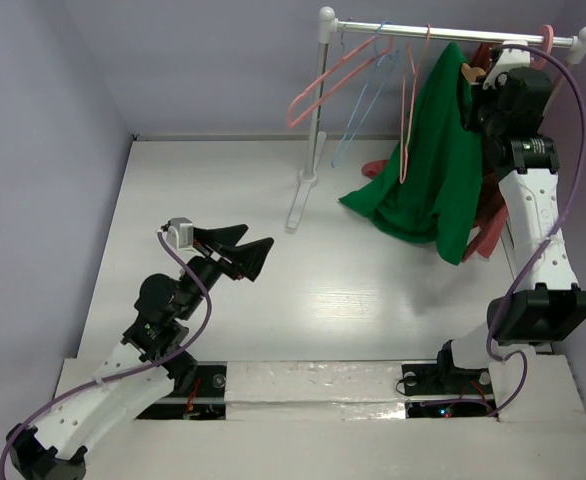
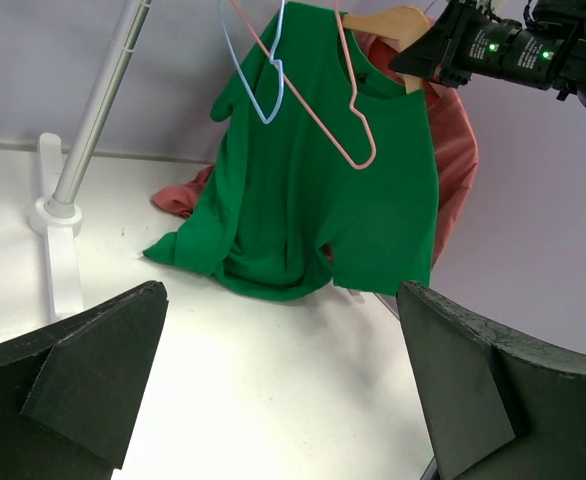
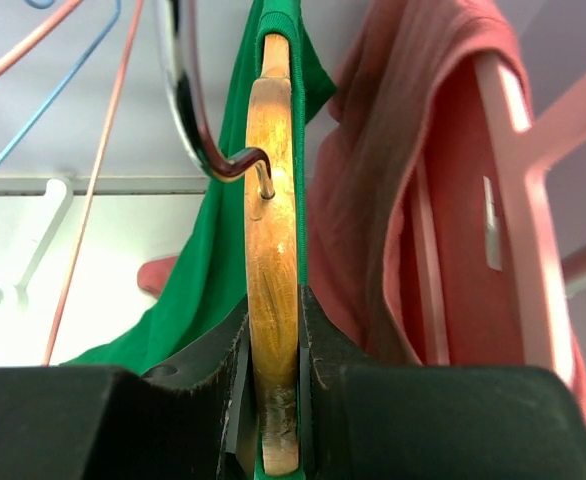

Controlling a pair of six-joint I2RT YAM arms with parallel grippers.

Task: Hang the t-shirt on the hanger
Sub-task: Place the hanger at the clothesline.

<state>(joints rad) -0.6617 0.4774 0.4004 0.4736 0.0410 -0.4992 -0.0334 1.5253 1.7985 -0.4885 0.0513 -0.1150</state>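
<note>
Green t-shirt (image 1: 428, 170) hangs draped over a tan wooden hanger (image 3: 273, 230) near the right end of a white clothes rail (image 1: 453, 33), at the far right of a white worktop (image 1: 273, 300). The shirt's lower edge reaches down to the worktop. The right fingers (image 3: 198, 375) are clamped on one wooden end of the hanger, one on each side. The hanger's metal hook (image 3: 243, 165) curls beside the shiny rail; whether it rests on the rail cannot be told. A salmon-red garment (image 3: 403, 200) hangs just beside the shirt, on its right. Thin pink hangers (image 1: 323, 85) and a light-blue hanger (image 1: 368, 90) hang on the rail to the shirt's left. The left fingers (image 2: 93, 380) are spread wide and hold nothing, above the worktop, pointing toward the shirt and well apart from it.
</note>
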